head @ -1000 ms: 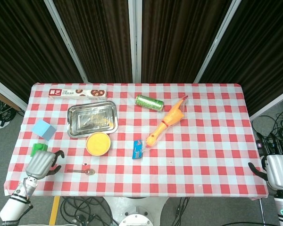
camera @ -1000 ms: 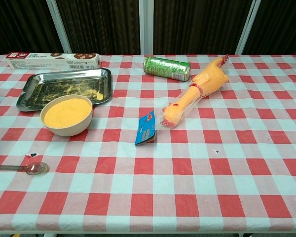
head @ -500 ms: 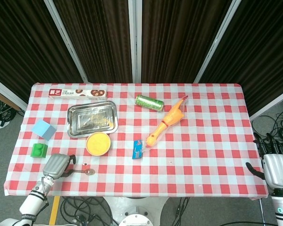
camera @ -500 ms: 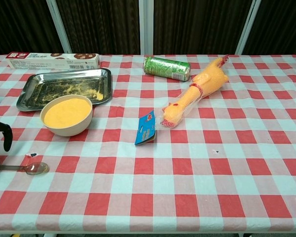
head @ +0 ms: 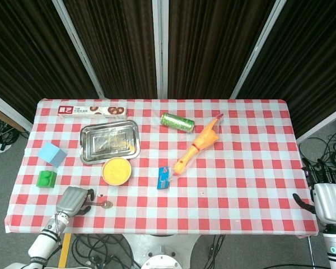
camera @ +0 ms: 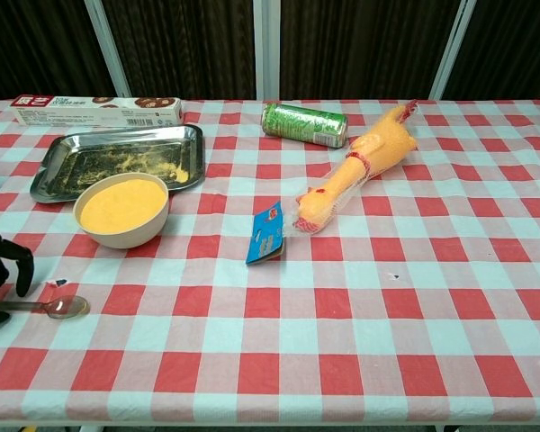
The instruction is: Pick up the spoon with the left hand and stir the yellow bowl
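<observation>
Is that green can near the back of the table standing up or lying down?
Lying down. The green can rests on its side on the checked tablecloth, its long body running left to right, just beside the rubber chicken.

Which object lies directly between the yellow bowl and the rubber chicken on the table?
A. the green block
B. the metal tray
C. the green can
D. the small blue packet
D: the small blue packet lies on the cloth to the right of the yellow bowl and just left of the lower end of the rubber chicken, while the can, tray and block are elsewhere.
</observation>
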Controlling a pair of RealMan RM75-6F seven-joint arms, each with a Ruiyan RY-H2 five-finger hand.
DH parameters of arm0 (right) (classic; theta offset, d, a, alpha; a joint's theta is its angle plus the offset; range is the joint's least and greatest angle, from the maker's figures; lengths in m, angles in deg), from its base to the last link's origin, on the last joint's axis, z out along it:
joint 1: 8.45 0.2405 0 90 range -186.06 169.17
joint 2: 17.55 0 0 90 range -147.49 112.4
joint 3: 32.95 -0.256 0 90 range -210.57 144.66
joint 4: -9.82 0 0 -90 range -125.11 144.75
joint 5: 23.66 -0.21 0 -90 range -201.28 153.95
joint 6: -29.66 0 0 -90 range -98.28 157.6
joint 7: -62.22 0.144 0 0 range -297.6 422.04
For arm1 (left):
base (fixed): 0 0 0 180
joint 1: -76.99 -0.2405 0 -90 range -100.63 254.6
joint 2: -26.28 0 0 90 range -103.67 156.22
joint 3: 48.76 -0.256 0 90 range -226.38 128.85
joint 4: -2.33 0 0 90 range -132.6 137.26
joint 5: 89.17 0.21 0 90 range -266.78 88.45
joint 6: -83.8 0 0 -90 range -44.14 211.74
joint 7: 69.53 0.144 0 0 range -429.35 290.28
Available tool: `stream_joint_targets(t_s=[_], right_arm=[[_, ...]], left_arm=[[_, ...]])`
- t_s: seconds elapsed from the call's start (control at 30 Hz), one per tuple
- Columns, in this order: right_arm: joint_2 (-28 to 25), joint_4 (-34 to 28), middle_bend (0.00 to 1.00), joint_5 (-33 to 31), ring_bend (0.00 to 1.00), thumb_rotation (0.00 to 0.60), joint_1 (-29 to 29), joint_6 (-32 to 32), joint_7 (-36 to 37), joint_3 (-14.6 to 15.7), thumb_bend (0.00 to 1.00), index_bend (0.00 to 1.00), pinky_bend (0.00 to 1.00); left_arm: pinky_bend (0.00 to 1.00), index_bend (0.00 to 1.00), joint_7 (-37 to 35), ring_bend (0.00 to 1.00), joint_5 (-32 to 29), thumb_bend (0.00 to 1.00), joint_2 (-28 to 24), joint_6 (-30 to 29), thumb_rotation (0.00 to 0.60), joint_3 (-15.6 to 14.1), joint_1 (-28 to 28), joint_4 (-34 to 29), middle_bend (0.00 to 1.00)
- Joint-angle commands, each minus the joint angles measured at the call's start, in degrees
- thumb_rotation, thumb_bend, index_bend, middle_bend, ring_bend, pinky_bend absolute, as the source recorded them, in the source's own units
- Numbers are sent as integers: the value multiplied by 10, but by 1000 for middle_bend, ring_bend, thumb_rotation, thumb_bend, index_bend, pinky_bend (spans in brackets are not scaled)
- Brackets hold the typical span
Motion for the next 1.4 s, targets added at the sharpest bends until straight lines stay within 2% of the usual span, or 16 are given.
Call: stream_joint_targets(t_s=[0.03,0.6,0.73,0.93,1.07,1.17,1.27,1.4], right_arm=[[1,1,266,-1,40,600,0,0,1,0,124,68,152],[1,0,266,-2,40,600,-3,-2,1,1,124,68,152],[2,2,266,-1,40,600,-5,-5,2,1,126,68,152],[1,5,266,2,40,600,-6,-11,4,-1,143,68,152],[-5,4,266,2,40,600,-4,-14,3,-6,143,68,152],[-10,2,266,4,40,600,-3,-18,2,-10,143,68,152],[-14,0,266,6,40,600,-2,-22,3,-13,143,68,152],[-18,-3,266,6,40,600,-4,-25,4,-13,143,68,152]], left_arm=[[951,566,1,852,-4,333,1,3,600,-1,2,-1,882],[951,581,4,857,-18,368,-3,12,600,-5,11,1,885],[951,625,-3,866,-12,394,-2,1,600,-4,9,3,897],[951,630,3,867,2,403,-22,-19,600,4,14,-10,899],[952,630,11,867,12,404,-51,-36,600,27,28,-35,899],[952,630,8,867,14,402,-65,-44,600,57,46,-48,901],[951,630,5,868,2,399,-61,-39,600,93,73,-45,904],[952,627,22,868,-36,398,-40,-3,600,122,111,-21,906]])
